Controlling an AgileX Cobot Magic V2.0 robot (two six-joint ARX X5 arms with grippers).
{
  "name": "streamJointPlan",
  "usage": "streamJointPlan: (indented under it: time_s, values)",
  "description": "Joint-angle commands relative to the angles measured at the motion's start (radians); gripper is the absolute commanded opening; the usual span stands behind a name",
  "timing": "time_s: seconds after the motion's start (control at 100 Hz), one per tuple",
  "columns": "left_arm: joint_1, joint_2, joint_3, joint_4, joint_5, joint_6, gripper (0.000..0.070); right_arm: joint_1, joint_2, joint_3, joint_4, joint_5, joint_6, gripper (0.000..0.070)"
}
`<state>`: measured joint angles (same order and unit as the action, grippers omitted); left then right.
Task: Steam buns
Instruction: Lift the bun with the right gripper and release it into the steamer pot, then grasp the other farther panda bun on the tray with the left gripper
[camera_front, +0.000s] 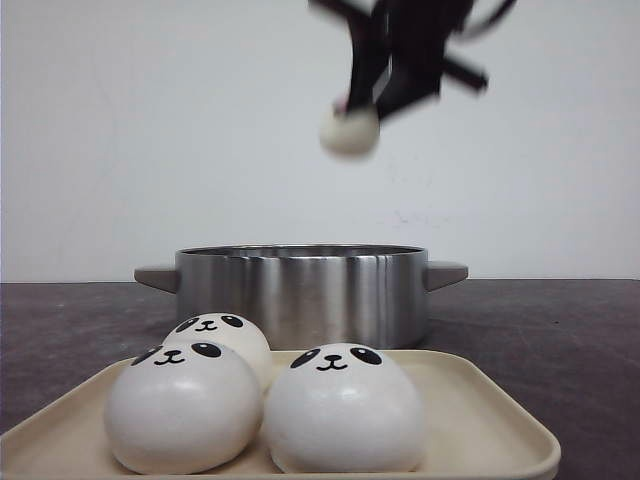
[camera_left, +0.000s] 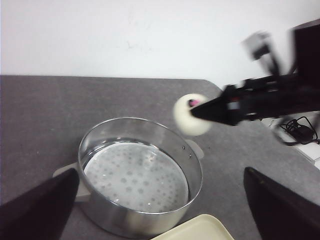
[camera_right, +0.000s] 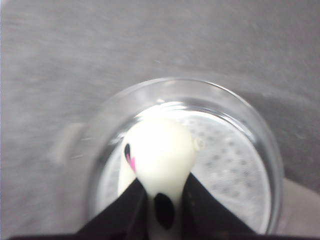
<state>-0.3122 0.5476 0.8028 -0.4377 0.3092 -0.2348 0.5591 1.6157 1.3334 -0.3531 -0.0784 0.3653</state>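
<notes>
Three white panda-face buns (camera_front: 342, 405) (camera_front: 182, 405) (camera_front: 222, 335) sit on a cream tray (camera_front: 480, 420) at the front. Behind it stands a steel steamer pot (camera_front: 300, 290) with a perforated white liner (camera_left: 135, 175). My right gripper (camera_front: 362, 105) is shut on a fourth bun (camera_front: 349, 130), held high above the pot; it also shows in the left wrist view (camera_left: 191, 114) and the right wrist view (camera_right: 159, 155), squeezed between the black fingers (camera_right: 202, 210). My left gripper (camera_left: 160, 200) is open and empty, above the pot's near side.
The pot has grey side handles (camera_front: 445, 272). The dark grey table (camera_front: 560, 330) ends at a white wall behind. Cables and a white object (camera_left: 300, 132) lie past the table's right edge. The tray corner (camera_left: 200, 230) shows beside the pot.
</notes>
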Motion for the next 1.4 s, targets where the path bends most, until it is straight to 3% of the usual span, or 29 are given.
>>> streamJointPlan:
  time_s: [0.0, 0.29, 0.33, 0.41, 0.47, 0.73, 0.86, 0.91, 0.95, 1.0, 1.15, 1.39]
  values:
    - [-0.004, 0.007, 0.008, 0.011, -0.005, 0.006, 0.0632, -0.006, 0.090, 0.042, 0.030, -0.001, -0.019, 0.0007]
    - [-0.004, 0.008, 0.008, 0.005, -0.005, 0.006, 0.0632, -0.044, 0.311, 0.076, 0.112, -0.028, -0.002, 0.0015]
    - [-0.004, 0.008, 0.008, 0.003, -0.005, 0.006, 0.0632, -0.044, 0.322, 0.076, 0.105, -0.026, -0.002, 0.0057]
    - [-0.004, 0.008, 0.008, 0.001, -0.005, 0.006, 0.0632, -0.044, 0.333, 0.076, 0.090, -0.022, 0.002, 0.0257]
    - [-0.004, 0.008, 0.008, 0.001, -0.005, 0.006, 0.0632, -0.044, 0.333, 0.076, 0.085, -0.013, 0.004, 0.0340]
    - [-0.004, 0.008, 0.008, -0.003, -0.001, 0.005, 0.0632, -0.050, 0.333, 0.119, 0.043, 0.001, 0.017, 0.0368]
    - [-0.004, 0.008, 0.008, -0.022, -0.001, 0.005, 0.0631, -0.053, 0.332, 0.204, -0.037, -0.010, 0.016, 0.0364]
    - [-0.004, 0.008, 0.008, -0.031, -0.001, 0.005, 0.0631, -0.053, 0.327, 0.256, -0.095, -0.037, 0.015, 0.0328]
    - [-0.004, 0.009, 0.008, -0.039, -0.001, 0.006, 0.0631, -0.053, 0.317, 0.300, -0.149, -0.060, 0.011, 0.0226]
    - [-0.006, 0.015, 0.008, -0.050, -0.002, 0.006, 0.0624, -0.050, 0.294, 0.351, -0.221, -0.091, -0.010, 0.0005]
    - [-0.049, 0.082, 0.008, -0.092, -0.002, 0.006, 0.0559, 0.016, 0.130, 0.411, -0.341, -0.092, -0.093, 0.0012]
    - [-0.192, 0.362, 0.008, -0.161, -0.003, -0.033, 0.0557, 0.225, -0.215, 0.411, -0.385, 0.086, -0.108, 0.0012]
